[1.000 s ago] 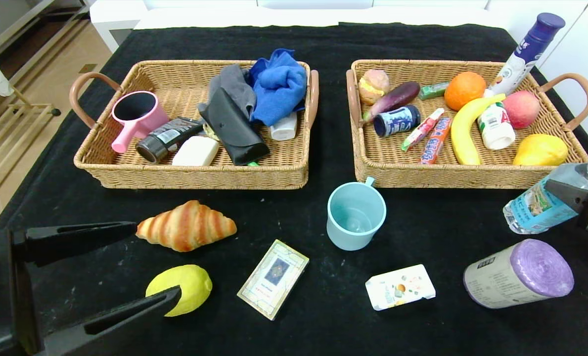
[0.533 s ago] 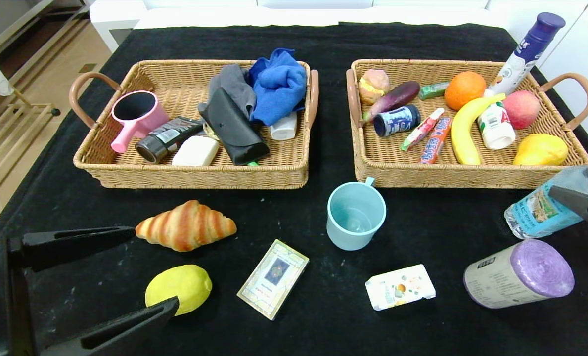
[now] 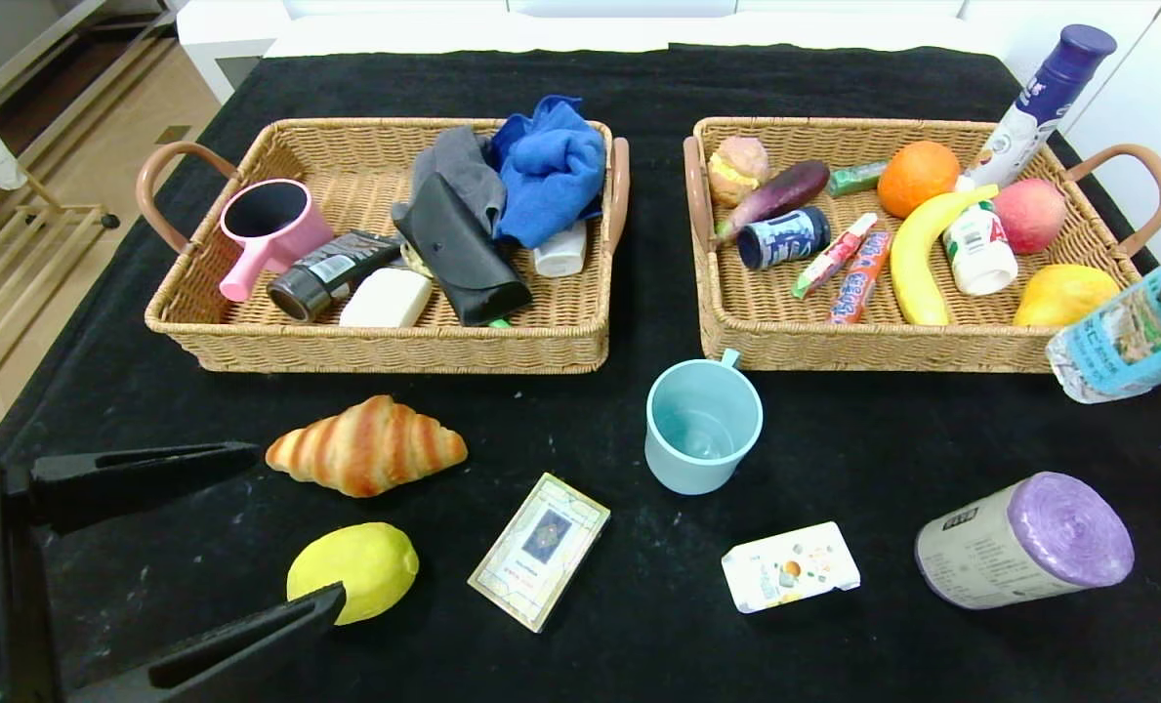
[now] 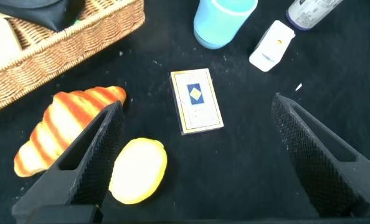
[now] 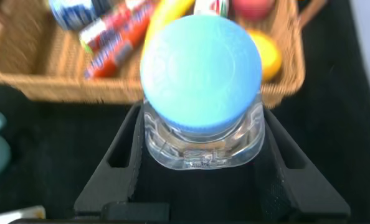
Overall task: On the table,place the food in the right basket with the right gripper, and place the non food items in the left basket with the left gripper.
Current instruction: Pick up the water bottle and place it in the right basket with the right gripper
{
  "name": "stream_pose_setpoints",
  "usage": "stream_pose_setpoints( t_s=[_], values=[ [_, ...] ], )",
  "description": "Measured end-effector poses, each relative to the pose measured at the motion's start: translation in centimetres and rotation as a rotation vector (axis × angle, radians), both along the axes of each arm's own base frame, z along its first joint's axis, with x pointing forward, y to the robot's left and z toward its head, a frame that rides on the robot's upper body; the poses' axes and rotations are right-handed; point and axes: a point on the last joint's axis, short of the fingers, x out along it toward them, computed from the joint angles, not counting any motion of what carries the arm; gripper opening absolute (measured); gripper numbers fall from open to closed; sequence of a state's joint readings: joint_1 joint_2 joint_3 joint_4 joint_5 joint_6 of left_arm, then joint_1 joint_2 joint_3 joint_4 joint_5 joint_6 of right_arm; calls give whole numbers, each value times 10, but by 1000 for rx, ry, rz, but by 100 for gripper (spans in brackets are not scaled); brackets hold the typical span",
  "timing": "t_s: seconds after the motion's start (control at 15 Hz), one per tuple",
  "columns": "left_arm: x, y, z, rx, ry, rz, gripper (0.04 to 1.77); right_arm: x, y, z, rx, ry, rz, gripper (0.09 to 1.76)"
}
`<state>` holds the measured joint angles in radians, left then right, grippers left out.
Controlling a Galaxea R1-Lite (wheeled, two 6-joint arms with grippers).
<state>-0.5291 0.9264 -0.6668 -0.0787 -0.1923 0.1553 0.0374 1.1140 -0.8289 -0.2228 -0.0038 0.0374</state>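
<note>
A: Water bottle (image 3: 1127, 337)?
B: Far right edge of the head view, lifted off the table (image 3: 639, 78), tilted, just in front of the right basket's (image 3: 883, 342) front right corner. Right gripper (image 5: 200, 165) has its two fingers clamped on the neck below the blue cap, seen in the right wrist view.

A: Left gripper (image 3: 287, 532)?
B: Lower left of the head view, fingers spread wide, holding nothing. Upper finger tip sits just beside the croissant (image 3: 365, 446), lower finger overlaps the lemon (image 3: 355, 568); touching or not, can't tell.

A: Rest of the loose stuff?
B: Card box (image 3: 539, 550) lower centre, right of the lemon. Blue mug (image 3: 702, 425) upright at centre, in front of the gap between the baskets. White carton (image 3: 790, 566) lower right of the mug. Purple roll (image 3: 1024, 540) on its side, lower right.

A: Baskets?
B: Left basket (image 3: 375, 347) upper left holds a pink cup (image 3: 268, 229), blue cloth (image 3: 546, 166), black pouch (image 3: 458, 249). Right basket holds a banana (image 3: 917, 249), orange (image 3: 917, 176), eggplant (image 3: 775, 195).
</note>
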Motion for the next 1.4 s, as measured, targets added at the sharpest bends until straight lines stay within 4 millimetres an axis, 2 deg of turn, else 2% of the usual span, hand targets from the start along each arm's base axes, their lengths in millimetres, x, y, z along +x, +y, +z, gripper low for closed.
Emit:
stream_pose_setpoints(
  t_s=[0.33, 0.6, 0.8, 1.0, 1.4],
  values=[
    [-3, 2, 3, -8, -16, 0, 172, 19, 7, 41, 6, -76, 21, 100],
    [-4, 2, 4, -11, -22, -1, 172, 46, 22, 58, 11, -96, 37, 100],
    [-4, 3, 4, -6, -30, -2, 172, 70, 37, 62, 12, -88, 66, 100],
    [-5, 3, 4, -5, -30, -2, 172, 91, 50, 55, 14, -60, 83, 100],
    [-5, 3, 5, -2, -40, -3, 172, 115, 66, 45, 6, -20, 114, 100]
  ],
)
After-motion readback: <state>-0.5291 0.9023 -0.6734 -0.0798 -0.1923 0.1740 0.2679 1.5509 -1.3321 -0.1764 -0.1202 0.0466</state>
